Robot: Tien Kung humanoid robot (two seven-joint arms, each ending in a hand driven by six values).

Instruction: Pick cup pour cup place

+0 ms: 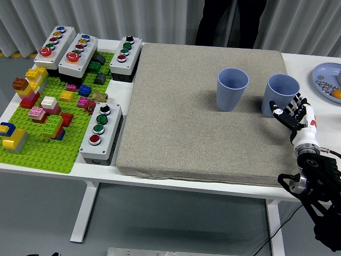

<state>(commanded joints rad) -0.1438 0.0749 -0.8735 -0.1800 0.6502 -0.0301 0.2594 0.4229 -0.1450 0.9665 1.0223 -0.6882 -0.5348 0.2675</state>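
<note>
**Right hand at the near side of the right cup**

The right hand (294, 113) stands at the table's right edge, fingers (288, 109) spread, holding nothing, at the near wall of the right cup (280, 95). That cup stands upright, just beyond the fingertips. The left cup (232, 89) stands farther left on the mat (186, 122). Whether either holds anything cannot be told.

High head view, single camera.
It looks forward and down over the white worktop (133, 92) from its near edge, from moderate range.
</note>
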